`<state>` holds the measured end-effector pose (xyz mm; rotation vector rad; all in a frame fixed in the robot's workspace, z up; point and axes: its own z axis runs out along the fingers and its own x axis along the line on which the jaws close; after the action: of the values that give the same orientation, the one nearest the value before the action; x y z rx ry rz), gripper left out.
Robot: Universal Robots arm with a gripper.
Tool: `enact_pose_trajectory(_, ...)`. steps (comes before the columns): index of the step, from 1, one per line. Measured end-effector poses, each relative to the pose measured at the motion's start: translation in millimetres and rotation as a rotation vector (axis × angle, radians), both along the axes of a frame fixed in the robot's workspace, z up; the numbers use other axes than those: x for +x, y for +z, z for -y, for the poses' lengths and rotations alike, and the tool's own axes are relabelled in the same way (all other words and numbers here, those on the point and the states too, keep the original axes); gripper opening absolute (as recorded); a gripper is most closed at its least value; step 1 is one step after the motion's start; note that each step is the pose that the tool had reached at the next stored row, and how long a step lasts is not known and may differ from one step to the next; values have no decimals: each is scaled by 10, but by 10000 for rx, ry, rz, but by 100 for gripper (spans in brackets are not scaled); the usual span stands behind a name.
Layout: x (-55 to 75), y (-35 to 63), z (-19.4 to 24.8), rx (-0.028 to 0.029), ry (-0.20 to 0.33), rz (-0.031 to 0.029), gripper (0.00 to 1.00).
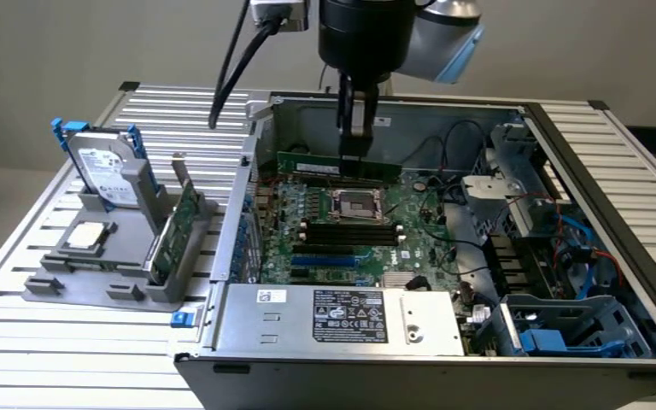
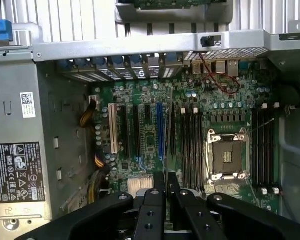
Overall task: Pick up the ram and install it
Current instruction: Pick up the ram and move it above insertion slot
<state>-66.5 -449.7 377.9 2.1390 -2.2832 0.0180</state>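
Note:
The ram [image 1: 337,166] is a long, narrow green stick that hangs level above the far part of the motherboard [image 1: 340,256], inside the open computer case. My gripper [image 1: 354,147] comes straight down from above and is shut on the stick's upper edge near its middle. In the wrist view the ram [image 2: 168,130] appears edge-on as a thin line running out from between my gripper [image 2: 166,184] fingers, over the board beside the black memory slots [image 2: 190,145]. The silver processor socket [image 1: 359,203] lies just in front of the stick in the exterior view.
A grey holder [image 1: 66,286] on the exterior view's left carries a hard drive [image 1: 106,175], a square silver chip [image 1: 86,237] and a wider green card [image 1: 180,226]. The case's metal walls [image 1: 248,171] surround the board. A power supply [image 1: 340,314], cables and blue drive bays [image 1: 567,329] fill the right side in the exterior view.

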Motion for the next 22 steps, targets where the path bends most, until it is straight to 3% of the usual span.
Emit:
enact_pose_trajectory(5, 9, -85, -33, -1, 252, 77, 14)
enact_pose_trajectory(11, 33, -151, -55, -1, 487, 213, 14)
enact_pose_trajectory(22, 227, -250, -115, 19, 565, 253, 14)
